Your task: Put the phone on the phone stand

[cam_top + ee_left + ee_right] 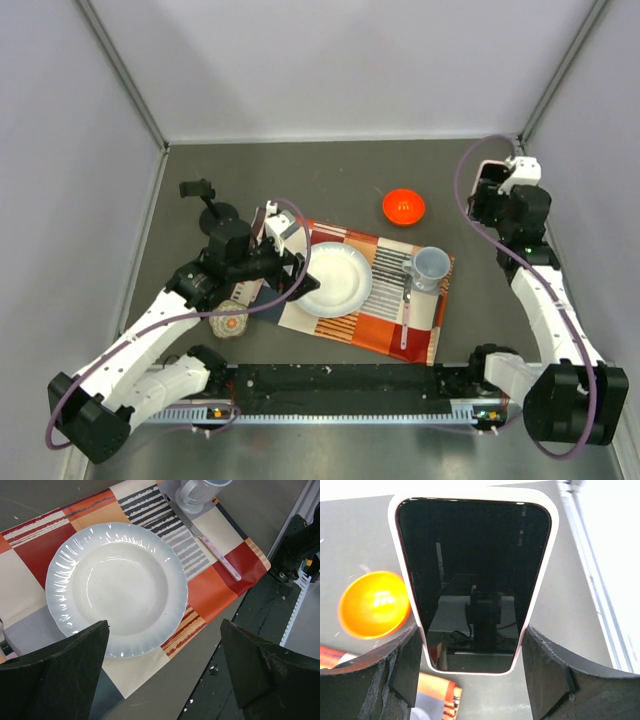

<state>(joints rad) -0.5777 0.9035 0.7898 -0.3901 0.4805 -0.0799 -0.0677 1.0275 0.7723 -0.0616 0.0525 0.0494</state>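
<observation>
The phone (472, 555), black screen with a pale pink edge, stands upright between the fingers of my right gripper (472, 640), which is shut on its lower sides. That gripper (486, 195) is raised at the back right of the table; the phone itself is hard to make out in the top view. The phone stand (208, 203), black with a round base, sits at the back left, far from the phone. My left gripper (288, 240) is open and empty, hovering over the left part of the placemat (225, 587), at the plate's left rim.
A white plate (335, 279), a grey mug (430, 265) and a knife (405, 312) lie on the striped placemat (385, 335). An orange bowl (404, 206) sits behind it, also in the right wrist view (374, 604). A small patterned round thing (230, 322) lies under the left arm.
</observation>
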